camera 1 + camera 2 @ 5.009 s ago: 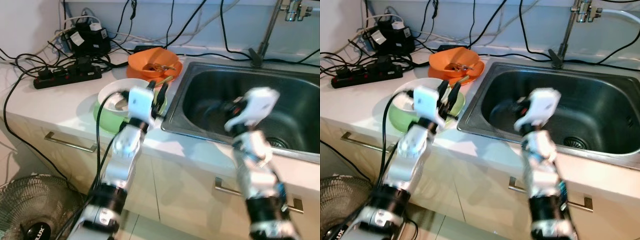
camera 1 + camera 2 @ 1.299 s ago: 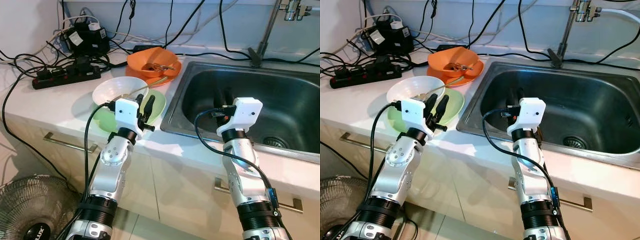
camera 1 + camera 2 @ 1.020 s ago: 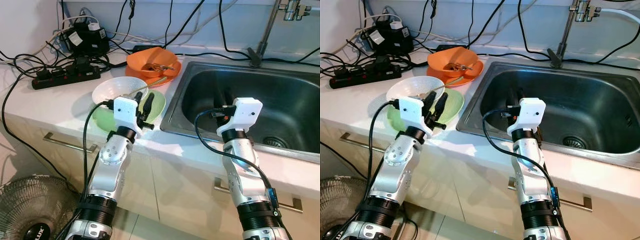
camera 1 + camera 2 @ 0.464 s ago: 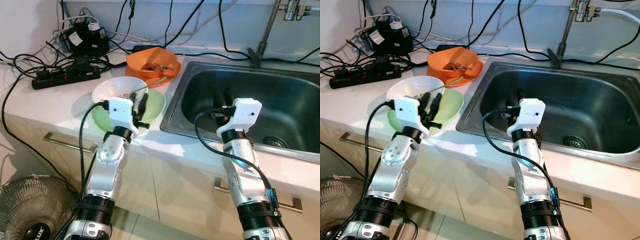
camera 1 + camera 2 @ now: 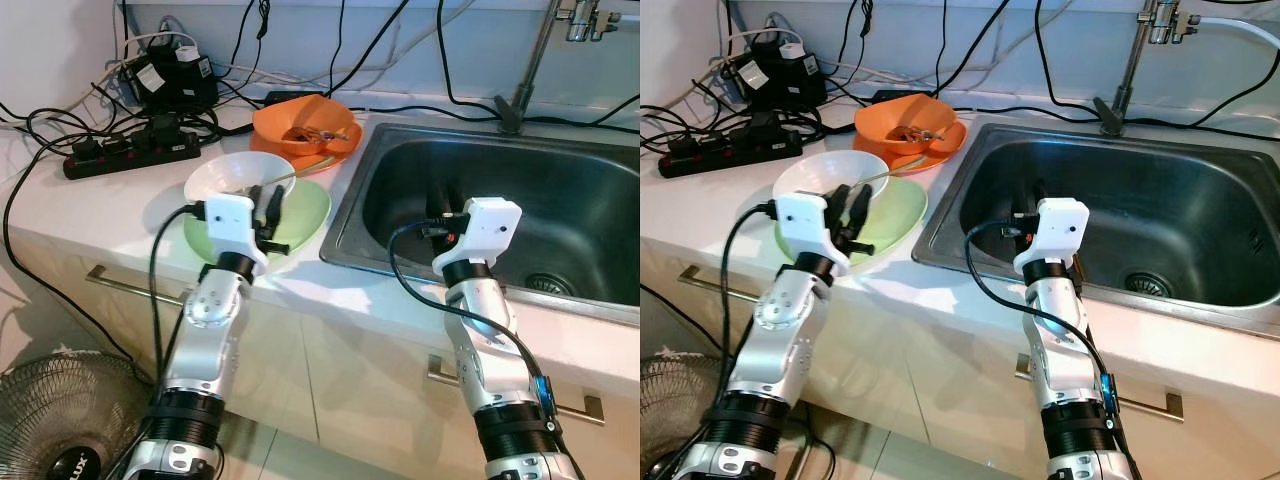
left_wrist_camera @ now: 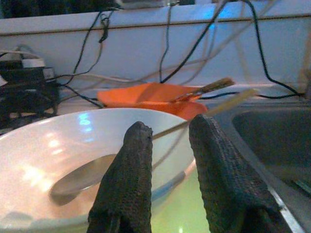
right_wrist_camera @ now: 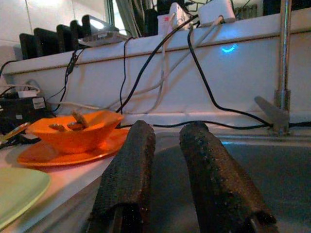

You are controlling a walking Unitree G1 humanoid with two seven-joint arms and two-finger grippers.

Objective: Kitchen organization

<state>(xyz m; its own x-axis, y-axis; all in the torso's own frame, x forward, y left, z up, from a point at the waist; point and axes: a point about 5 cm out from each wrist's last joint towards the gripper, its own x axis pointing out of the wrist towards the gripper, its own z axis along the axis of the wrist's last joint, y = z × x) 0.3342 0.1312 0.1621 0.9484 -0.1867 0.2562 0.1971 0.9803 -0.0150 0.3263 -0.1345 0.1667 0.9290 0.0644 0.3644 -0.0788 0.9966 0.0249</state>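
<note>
While the robot is standing at the white surface (image 5: 100, 200), its left gripper (image 5: 265, 207) is hanging just over the near edge of the white bowl (image 5: 228, 180). Its two black fingers (image 6: 127, 184) are spread a little, with nothing between them. The white bowl is sitting on the left part of a green plate (image 5: 302, 208), just left of the sink (image 5: 590, 190). A spoon (image 6: 77, 177) is lying inside the bowl, and its long handle is sticking out toward the far right. Farther back, an orange bowl (image 5: 300, 122) is sitting on an orange plate (image 5: 335, 150).

The right gripper (image 5: 1028, 202) is waiting over the near left part of the sink, its fingers a little apart and holding nothing.

I think the left gripper is getting ready to take the white bowl by its rim. It should put one finger inside and one outside, then squeeze gently. It should watch the spoon handle, because a bump could tip the spoon out.
</note>
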